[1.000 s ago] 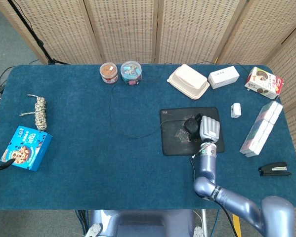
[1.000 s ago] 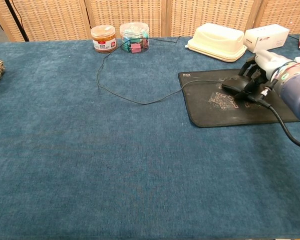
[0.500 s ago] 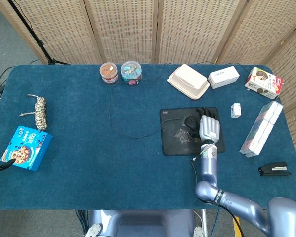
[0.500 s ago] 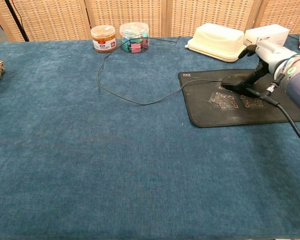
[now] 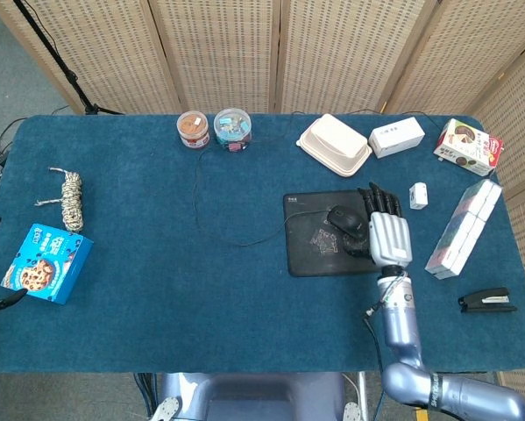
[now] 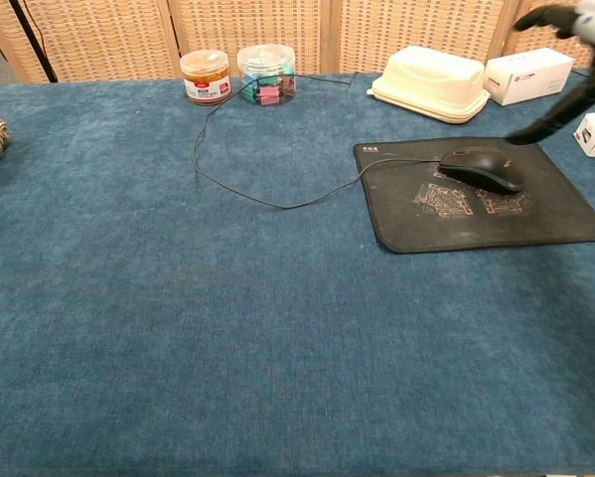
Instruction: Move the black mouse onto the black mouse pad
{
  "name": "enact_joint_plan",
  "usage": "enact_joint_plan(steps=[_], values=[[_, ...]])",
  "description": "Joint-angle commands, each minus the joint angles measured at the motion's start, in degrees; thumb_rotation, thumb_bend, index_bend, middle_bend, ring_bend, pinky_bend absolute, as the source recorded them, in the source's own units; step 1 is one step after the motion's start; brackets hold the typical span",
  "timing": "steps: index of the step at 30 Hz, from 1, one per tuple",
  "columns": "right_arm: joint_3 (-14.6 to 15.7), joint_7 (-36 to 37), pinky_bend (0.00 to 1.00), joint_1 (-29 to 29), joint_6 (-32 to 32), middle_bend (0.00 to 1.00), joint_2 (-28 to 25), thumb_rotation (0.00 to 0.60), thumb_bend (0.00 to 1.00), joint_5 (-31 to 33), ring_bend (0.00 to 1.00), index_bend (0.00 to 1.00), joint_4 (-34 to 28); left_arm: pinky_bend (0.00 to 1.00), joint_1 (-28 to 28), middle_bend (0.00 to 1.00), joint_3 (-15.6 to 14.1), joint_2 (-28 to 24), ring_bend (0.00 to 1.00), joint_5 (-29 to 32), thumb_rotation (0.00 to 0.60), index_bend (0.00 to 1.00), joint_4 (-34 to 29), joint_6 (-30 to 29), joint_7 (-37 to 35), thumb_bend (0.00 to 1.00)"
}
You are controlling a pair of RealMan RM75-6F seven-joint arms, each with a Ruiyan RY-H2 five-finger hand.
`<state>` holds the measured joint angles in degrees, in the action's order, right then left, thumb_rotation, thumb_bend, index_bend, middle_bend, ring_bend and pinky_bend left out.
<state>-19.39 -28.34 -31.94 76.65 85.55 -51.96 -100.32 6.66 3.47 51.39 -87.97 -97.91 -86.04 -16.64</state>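
Observation:
The black mouse (image 5: 344,219) (image 6: 481,167) lies on the black mouse pad (image 5: 310,250) (image 6: 456,214), in its upper middle part. Its thin cable (image 6: 239,189) loops left across the blue cloth toward the jars. My right hand (image 5: 386,230) (image 6: 575,60) hovers above the pad's right side, just right of the mouse, with fingers spread and nothing in it. It does not touch the mouse. In the chest view only blurred fingers of that hand show at the top right corner. My left hand shows only its fingers, at the left edge of the head view.
A cream lunch box (image 5: 334,145) and a white box (image 5: 396,137) stand behind the pad. A small white item (image 5: 418,196), a long white pack (image 5: 462,228) and a black stapler (image 5: 487,301) lie to the right. Two jars (image 5: 214,129), a rope (image 5: 69,197) and a blue cookie box (image 5: 47,263) lie to the left.
My right hand let go of the mouse, opened its fingers, and rose away to the right. The mouse stays on the pad.

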Motion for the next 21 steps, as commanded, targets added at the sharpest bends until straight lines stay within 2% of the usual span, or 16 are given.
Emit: enact_joint_plan(steps=[1, 6, 10, 16, 21], values=[[6.4, 7.2, 0.0, 5.4, -0.9, 0.0, -8.7, 0.6, 0.0, -10.0, 0.0, 0.0, -3.2, 0.0, -0.4, 0.0, -0.3, 0.3, 0.0, 0.2, 0.6, 0.0, -0.7, -0.2, 1.0, 0.05], [11.9, 18.8, 0.0, 9.5, -2.1, 0.0, -15.7, 0.6, 0.0, -20.7, 0.0, 0.0, -0.5, 0.0, -0.7, 0.0, -0.8, 1.1, 0.0, 0.6, 0.6, 0.0, -1.5, 0.2, 2.3, 0.05], [14.8, 25.7, 0.0, 13.1, 0.7, 0.0, -18.5, 0.6, 0.0, -26.1, 0.0, 0.0, 3.2, 0.0, -0.9, 0.0, -1.2, 2.3, 0.0, 1.2, 0.6, 0.0, -1.4, 0.9, 3.5, 0.05], [17.9, 31.1, 0.0, 18.5, 7.8, 0.0, -18.2, 0.6, 0.0, -32.0, 0.0, 0.0, 10.6, 0.0, -1.8, 0.0, -1.5, 4.5, 0.0, 2.2, 0.6, 0.0, 0.0, 0.4, 6.3, 0.05], [18.7, 32.0, 0.0, 21.3, 10.8, 0.0, -16.7, 0.6, 0.0, -33.1, 0.0, 0.0, 13.1, 0.0, -2.1, 0.0, -1.5, 5.7, 0.0, 3.0, 0.6, 0.0, 1.3, 0.4, 7.2, 0.05]])
